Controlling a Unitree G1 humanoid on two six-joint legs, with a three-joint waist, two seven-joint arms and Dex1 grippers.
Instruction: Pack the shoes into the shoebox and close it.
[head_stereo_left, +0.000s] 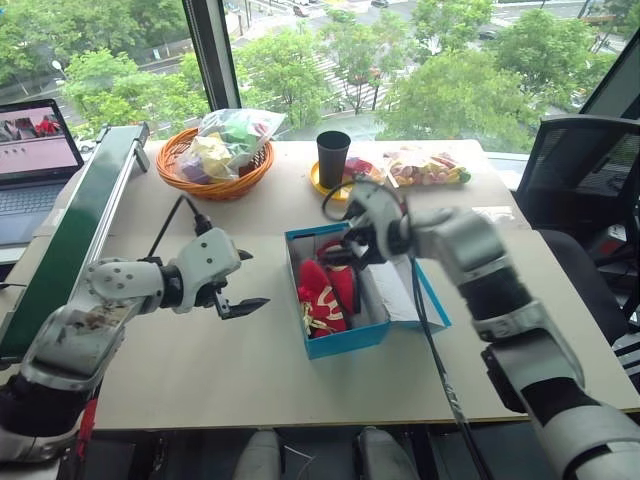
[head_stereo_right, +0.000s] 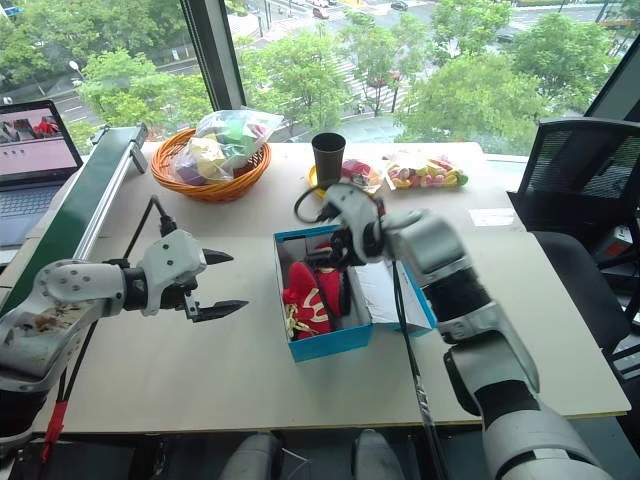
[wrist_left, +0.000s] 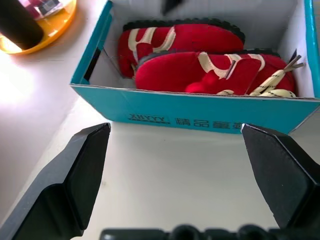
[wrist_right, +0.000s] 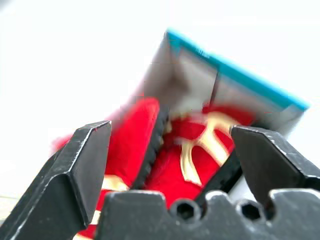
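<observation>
Right fingers (wrist_right: 85, 165) spread wide, empty, above the shoes (head_stereo_left: 328, 292). Both shoes lie inside the open shoebox (head_stereo_left: 345, 340), frame centre on the bench (head_stereo_left: 200, 390). Left fingers (wrist_left: 75, 175) open, empty, left of box.

Silver-grey jointed arms with black cables end in 2 black-fingered pincers, left pincer (head_stereo_left: 243, 280) and right pincer (wrist_right: 170, 165).

Bright window daylight, washed-out tabletop glare, right wrist view motion-blurred.

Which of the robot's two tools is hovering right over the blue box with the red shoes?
The right tool, above the shoebox holding the shoes; the left tool hangs beside it.
</observation>
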